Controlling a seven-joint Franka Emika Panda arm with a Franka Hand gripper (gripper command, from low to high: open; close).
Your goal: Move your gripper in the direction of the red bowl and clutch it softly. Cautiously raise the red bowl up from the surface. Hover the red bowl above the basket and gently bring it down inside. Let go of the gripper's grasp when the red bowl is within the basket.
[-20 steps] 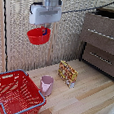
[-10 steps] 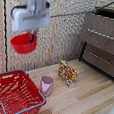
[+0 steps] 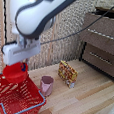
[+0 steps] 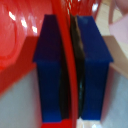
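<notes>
One red bowl [image 3: 14,71], one basket [image 3: 18,96], one pink cup [image 3: 46,85], one patterned box [image 3: 67,72].

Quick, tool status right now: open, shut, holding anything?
Tool: shut on the red bowl, fingers pinching its rim, over the basket.

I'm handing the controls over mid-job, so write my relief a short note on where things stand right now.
Gripper: shut on the rim of the small round red plastic bowl, blue fingers either side of it.
Bowl: lifted, held over the large red mesh basket, low by its rim.
Done: grasp, lift, carry.
Left: lower the bowl inside, then open the gripper.
</notes>
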